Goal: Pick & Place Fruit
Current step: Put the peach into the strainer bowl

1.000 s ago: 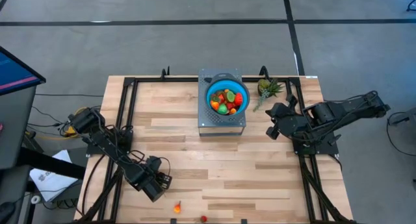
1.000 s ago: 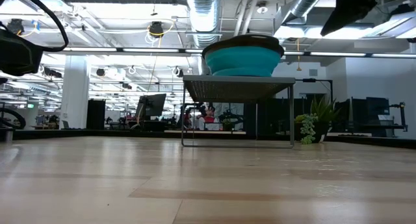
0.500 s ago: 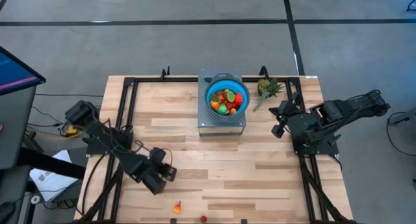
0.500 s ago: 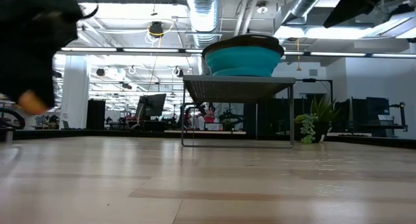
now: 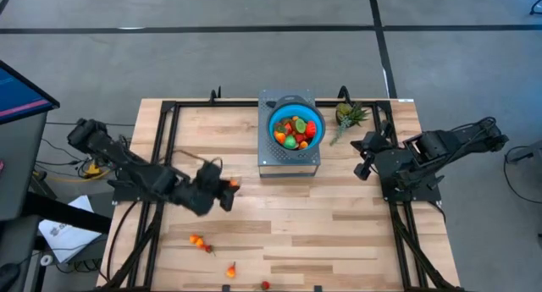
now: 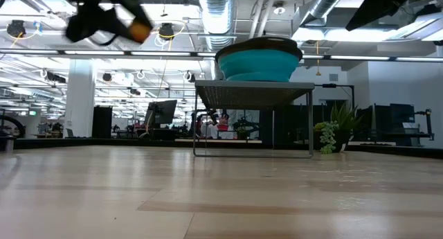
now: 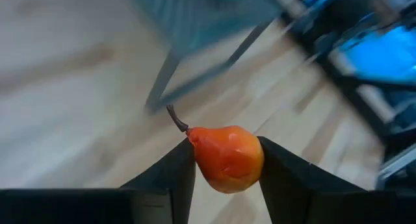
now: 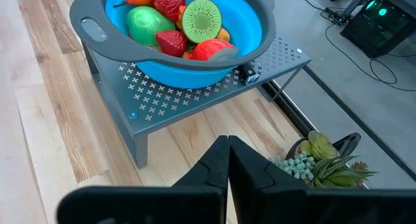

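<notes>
The fruit is split three ways just now: most of it lies heaped in the blue bowl (image 5: 295, 129) on the grey perforated stand (image 5: 289, 159), a few small pieces lie on the wooden table (image 5: 339, 216) near its front edge, and one orange, pear-shaped piece with a thin stem (image 7: 226, 157) sits between the fingers of my left gripper (image 5: 227, 189); I hold it pinched across its belly with the stem pointing out ahead, jaws narrowed on its sides, so it cannot roll as I carry it; in the low view it hangs well above the table, about level with the bowl's rim, which I judge is the height needed to clear that rim and drop it in; the gripper is to the left of the stand, near it but not yet over the bowl. My right gripper (image 8: 228, 160) waits on the far side of the stand, fingers pressed together on nothing, beside the spiky green plant piece (image 5: 348, 116). A second ago my left arm was low at the front-left of the table; it has since swung up and inward toward the stand, uncovering an orange piece (image 5: 197, 240) on the boards, while the right arm barely moved.
</notes>
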### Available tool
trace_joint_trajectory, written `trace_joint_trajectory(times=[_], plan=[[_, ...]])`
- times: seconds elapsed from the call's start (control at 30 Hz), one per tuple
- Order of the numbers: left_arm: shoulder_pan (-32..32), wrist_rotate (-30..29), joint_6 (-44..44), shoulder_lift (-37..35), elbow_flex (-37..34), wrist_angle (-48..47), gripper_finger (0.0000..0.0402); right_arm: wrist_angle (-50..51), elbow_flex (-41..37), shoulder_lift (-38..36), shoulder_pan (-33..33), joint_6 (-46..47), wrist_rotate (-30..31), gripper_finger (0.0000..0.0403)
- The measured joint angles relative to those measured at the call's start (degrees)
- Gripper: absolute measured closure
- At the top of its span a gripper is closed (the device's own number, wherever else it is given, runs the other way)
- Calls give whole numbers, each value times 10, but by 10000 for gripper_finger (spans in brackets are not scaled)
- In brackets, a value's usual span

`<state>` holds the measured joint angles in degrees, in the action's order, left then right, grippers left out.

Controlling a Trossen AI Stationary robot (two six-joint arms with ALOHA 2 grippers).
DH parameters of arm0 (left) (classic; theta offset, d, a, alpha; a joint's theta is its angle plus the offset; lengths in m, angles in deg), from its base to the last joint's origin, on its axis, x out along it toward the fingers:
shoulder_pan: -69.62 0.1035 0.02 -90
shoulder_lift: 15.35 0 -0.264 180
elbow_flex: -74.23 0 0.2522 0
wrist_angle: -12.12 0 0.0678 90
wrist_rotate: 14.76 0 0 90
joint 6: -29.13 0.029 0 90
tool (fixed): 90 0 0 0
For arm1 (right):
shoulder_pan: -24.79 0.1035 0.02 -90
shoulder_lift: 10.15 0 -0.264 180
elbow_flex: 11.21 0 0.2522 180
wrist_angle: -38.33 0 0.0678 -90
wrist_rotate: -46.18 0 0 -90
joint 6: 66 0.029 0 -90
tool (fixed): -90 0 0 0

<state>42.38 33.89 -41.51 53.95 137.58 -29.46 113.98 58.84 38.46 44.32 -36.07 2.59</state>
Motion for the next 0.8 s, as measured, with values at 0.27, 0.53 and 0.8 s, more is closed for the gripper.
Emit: trace_joint_trajectory(times=[0.27, 0.53, 0.8], plan=[[90, -1, 285, -34, 0, 233, 260, -2, 0, 1, 0, 0, 0, 403], [168, 44, 493, -8, 1, 445, 260, -2, 0, 1, 0, 0, 0, 403], [234, 113, 545, 71, 21, 516, 260, -2, 0, 1, 0, 0, 0, 403]])
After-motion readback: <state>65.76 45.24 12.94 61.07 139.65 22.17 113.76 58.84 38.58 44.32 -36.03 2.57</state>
